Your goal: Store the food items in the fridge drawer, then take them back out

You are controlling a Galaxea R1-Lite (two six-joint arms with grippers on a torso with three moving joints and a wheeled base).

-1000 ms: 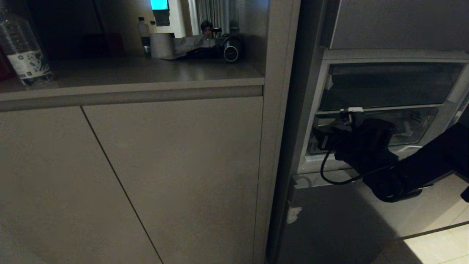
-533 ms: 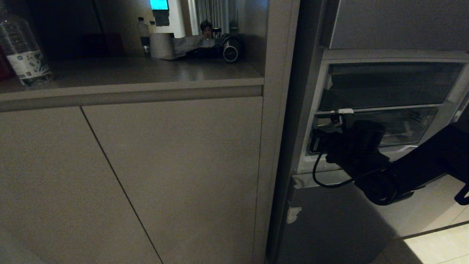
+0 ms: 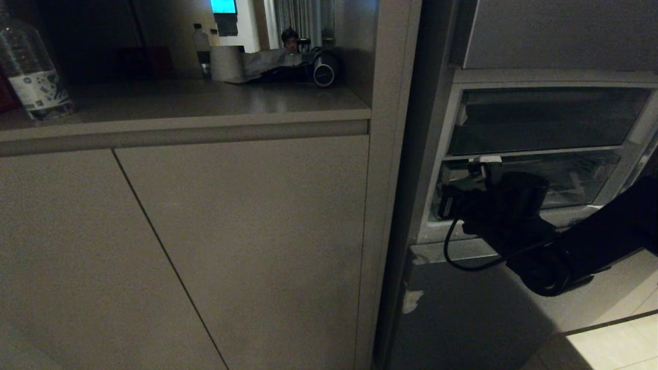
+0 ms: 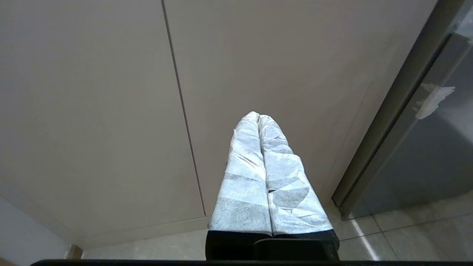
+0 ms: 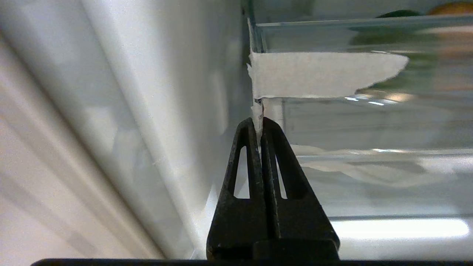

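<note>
The fridge drawer (image 3: 576,177) is clear plastic and sits in the open fridge compartment at the right. A white tape tab (image 5: 257,114) hangs from its front corner, under a wider strip of tape (image 5: 321,74). My right gripper (image 5: 259,120) is shut on that tab, and in the head view the right gripper (image 3: 480,167) sits at the drawer's left end. Through the plastic the food items show dimly: a green one (image 5: 399,14) and a brown one (image 5: 452,7). My left gripper (image 4: 258,117), wrapped in white tape, is shut on nothing and points at the cabinet doors.
A counter (image 3: 205,103) at the left carries a water bottle (image 3: 31,67), a paper roll (image 3: 226,62) and dark gear. Beige cabinet doors (image 3: 231,246) fill the space below it. A grey fridge door (image 3: 462,313) lies under the drawer. A person (image 3: 290,38) is far behind.
My right gripper's fingers have shut on the white tape tab at the drawer's corner. The hand shifted slightly left and then a little lower. The left arm has kept still.
</note>
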